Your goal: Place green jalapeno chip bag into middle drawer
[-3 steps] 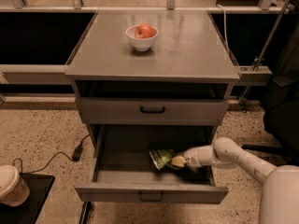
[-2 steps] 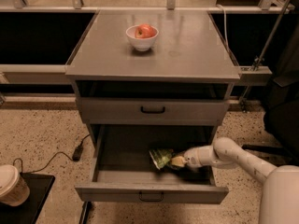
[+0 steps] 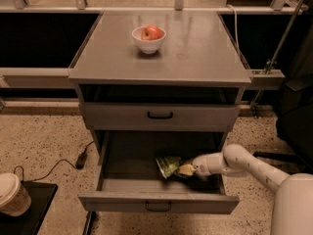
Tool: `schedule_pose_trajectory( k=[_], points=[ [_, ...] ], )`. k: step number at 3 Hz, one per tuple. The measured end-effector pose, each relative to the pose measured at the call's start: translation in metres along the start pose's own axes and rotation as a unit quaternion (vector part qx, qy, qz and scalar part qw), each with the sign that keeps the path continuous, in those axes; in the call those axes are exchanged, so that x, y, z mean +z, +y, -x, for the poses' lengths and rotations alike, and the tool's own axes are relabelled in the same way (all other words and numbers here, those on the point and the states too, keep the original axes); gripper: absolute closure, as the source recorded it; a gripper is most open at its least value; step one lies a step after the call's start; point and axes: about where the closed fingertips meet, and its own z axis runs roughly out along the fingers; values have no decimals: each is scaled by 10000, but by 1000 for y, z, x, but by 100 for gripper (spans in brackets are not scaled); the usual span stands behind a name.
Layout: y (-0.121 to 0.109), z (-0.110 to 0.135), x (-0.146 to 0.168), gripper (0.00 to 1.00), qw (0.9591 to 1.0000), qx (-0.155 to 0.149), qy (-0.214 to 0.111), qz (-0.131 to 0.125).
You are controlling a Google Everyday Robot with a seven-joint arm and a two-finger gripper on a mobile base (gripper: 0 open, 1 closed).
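The middle drawer (image 3: 159,204) is pulled out below the cabinet top, with a small black bar handle on its front. The green jalapeno chip bag (image 3: 168,165) lies inside the drawer tray, right of centre. My gripper (image 3: 186,170) reaches in from the right on a white arm and sits at the bag's right edge, touching it, low in the tray.
A white bowl with a red apple (image 3: 148,38) stands on the cabinet top (image 3: 195,53). The closed drawer front above (image 3: 160,115) has a black handle. A paper cup (image 3: 12,194) on a black tray sits at the lower left. A cable (image 3: 80,159) lies on the floor.
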Motion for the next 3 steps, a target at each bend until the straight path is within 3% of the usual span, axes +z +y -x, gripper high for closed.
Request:
schedule_pose_trajectory(
  k=[1,3],
  points=[
    [0,0,0,4,10000,0,0,0],
    [0,0,0,0,10000,0,0,1]
  ],
)
